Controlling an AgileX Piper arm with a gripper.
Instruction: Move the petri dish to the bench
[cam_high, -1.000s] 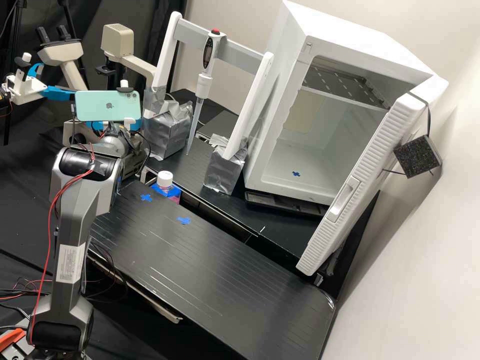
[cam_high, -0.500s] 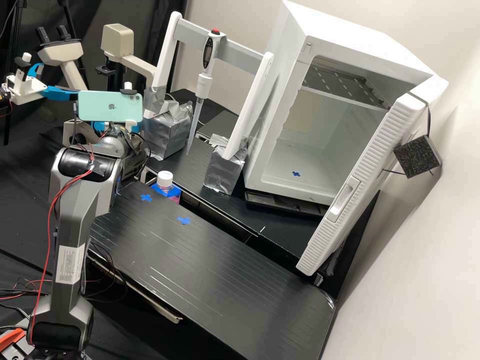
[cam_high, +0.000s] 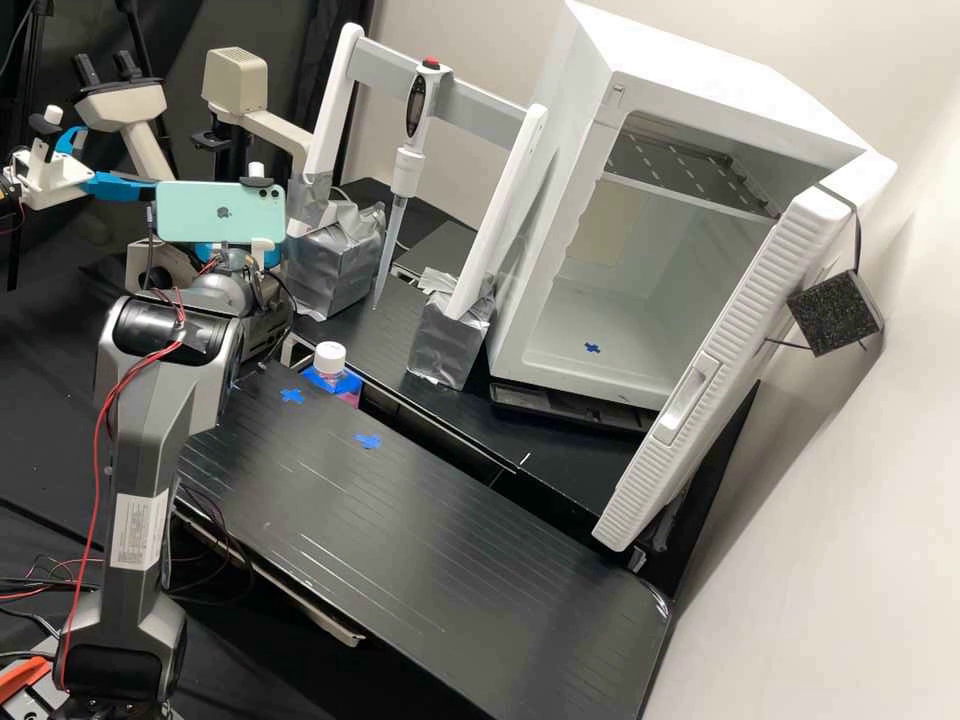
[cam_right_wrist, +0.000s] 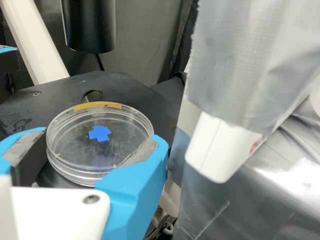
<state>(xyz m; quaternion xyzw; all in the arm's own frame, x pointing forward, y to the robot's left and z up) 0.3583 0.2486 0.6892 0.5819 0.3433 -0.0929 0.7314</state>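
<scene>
In the high view my gripper (cam_high: 271, 256) is at the back left, mostly hidden behind the green phone mounted on the arm. The clear round petri dish (cam_right_wrist: 75, 170) rests flat on the black microscope stage (cam_right_wrist: 140, 95) in the wrist view, a strip of yellow tape on its rim and a blue cross visible through it. Around the dish is my closed gripper (cam_right_wrist: 101, 135), one blue finger on either side. The fingers stand against its walls; the nearer part of one side is hidden behind a finger. The black bench (cam_high: 400, 540) carries two blue crosses.
Close beside the gripper is the pipette stand's taped foot (cam_right_wrist: 235, 85). The pipette (cam_high: 405, 170) hangs in that stand. A white-capped bottle (cam_high: 330, 362) stands at the bench's back edge, and the white incubator (cam_high: 560, 220) has its door open at the right.
The phone on the arm has shifted slightly right. The wrist links behind it have turned and moved a little, and more blue of the gripper shows below the phone.
</scene>
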